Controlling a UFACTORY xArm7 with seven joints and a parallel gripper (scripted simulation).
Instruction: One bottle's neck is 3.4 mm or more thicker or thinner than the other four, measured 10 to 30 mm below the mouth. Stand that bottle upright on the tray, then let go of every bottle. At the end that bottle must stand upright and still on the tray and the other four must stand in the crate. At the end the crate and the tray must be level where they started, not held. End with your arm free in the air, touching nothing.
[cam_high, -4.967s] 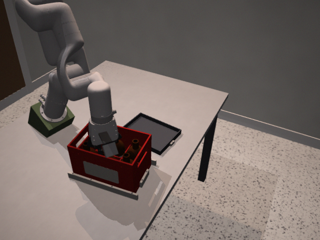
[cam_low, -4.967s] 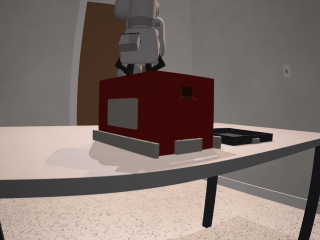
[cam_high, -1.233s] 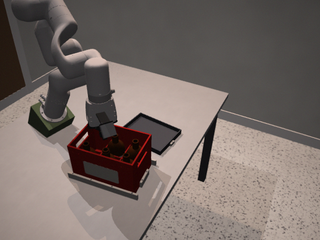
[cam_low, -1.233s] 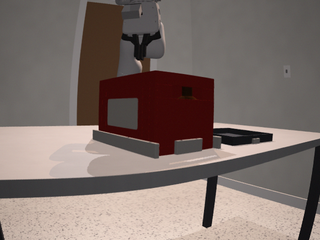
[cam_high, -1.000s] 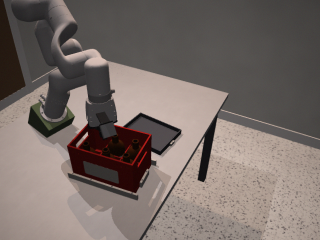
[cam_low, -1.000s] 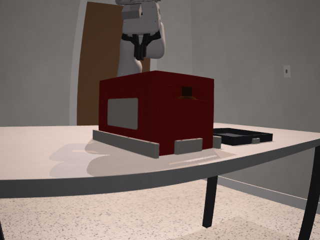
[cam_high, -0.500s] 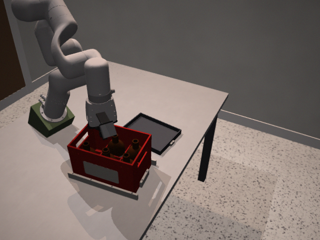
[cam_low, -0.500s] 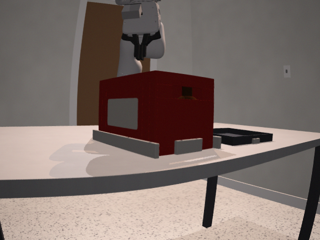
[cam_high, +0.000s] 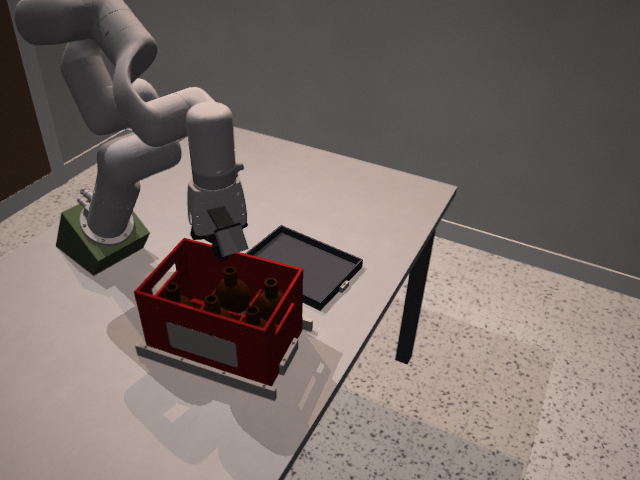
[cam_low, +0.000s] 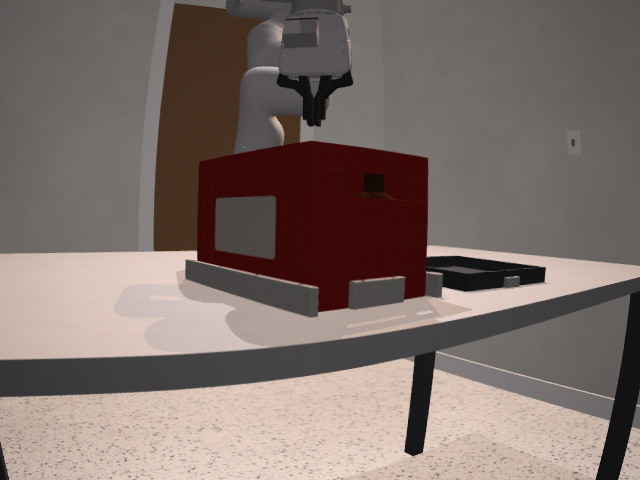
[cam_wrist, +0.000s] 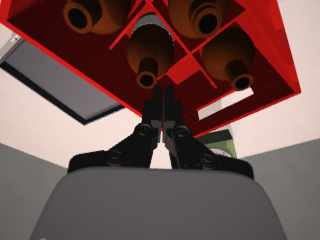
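Observation:
The red crate (cam_high: 149, 322) (cam_low: 361, 248) (cam_wrist: 97, 72) stands level on the table with five brown bottles upright inside. A back-row middle bottle (cam_high: 232, 294) (cam_wrist: 150, 52) has its mouth just beyond the fingertips in the wrist view. The others are a back-right bottle (cam_high: 270, 286) (cam_wrist: 80, 15), a front-left bottle (cam_high: 172, 291) (cam_wrist: 235, 55), a front-middle bottle (cam_high: 211, 304) (cam_wrist: 200, 15) and a front-right bottle (cam_high: 252, 314). Neck differences are too small to tell. My gripper (cam_low: 314, 122) (cam_wrist: 162, 98) is shut and empty above the crate. The black-rimmed tray (cam_high: 310, 263) (cam_low: 465, 281) (cam_wrist: 65, 80) is empty.
Grey strips (cam_high: 206, 372) (cam_low: 248, 286) border the crate's foot. A small light block (cam_high: 344, 285) (cam_low: 511, 281) sits at the tray's edge. The crate's tall walls rise around the bottles, and its back-left part holds no bottle. The green robot base (cam_high: 103, 253) stands to the left.

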